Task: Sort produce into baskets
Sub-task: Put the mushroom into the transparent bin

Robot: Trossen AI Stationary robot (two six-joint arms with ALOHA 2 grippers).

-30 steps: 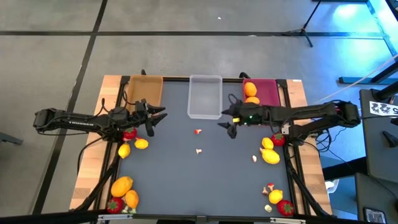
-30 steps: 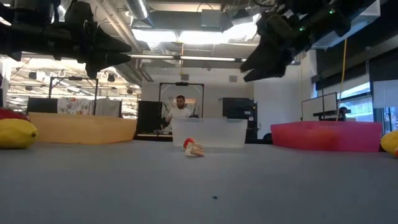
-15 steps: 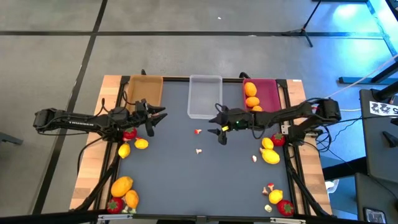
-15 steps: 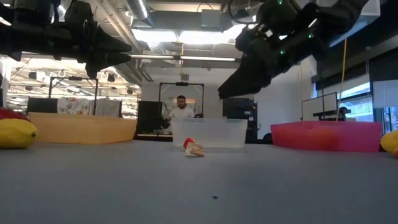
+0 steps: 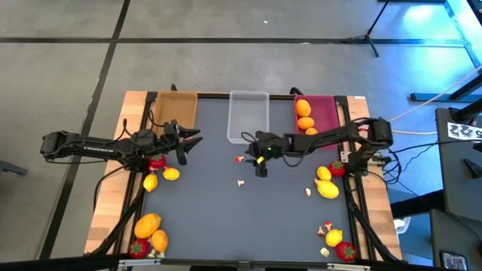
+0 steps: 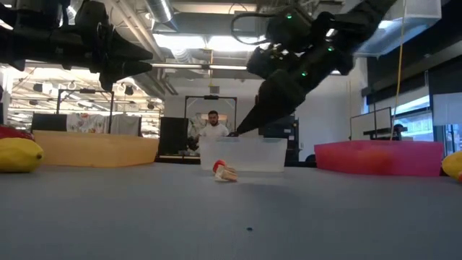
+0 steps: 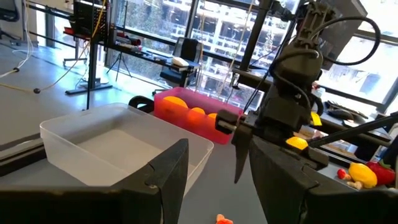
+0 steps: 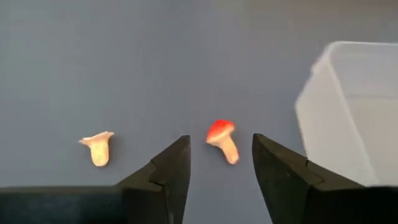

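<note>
From where I stand, the left gripper (image 5: 190,143) hovers over the mat's left side, near a strawberry (image 5: 157,161) and two small yellow fruits (image 5: 171,174); its fingers stand apart with nothing between them. Behind it sits the tan basket (image 5: 176,108). More orange and yellow produce and a second strawberry lie at the near left corner.

In the middle, the clear basket (image 5: 248,117) holds nothing I can see. Just in front of it the right gripper (image 5: 254,153) hangs over a red-capped mushroom (image 8: 221,140), its fingers parted narrowly, the mushroom showing in the gap but not touched. A pale mushroom piece (image 8: 98,148) lies a little apart.

To do this pick well, I'd say the gripper should come straight down, fingers astride the mushroom's stem, and close gently just above the mat; the piece is tiny and could skid or tip. Keep clear of the clear basket's wall.

To the right, the pink basket (image 5: 326,111) holds oranges, and more produce lies along the right edge.

The only writing I notice is on a white sheet at the far right, too small to read.
</note>
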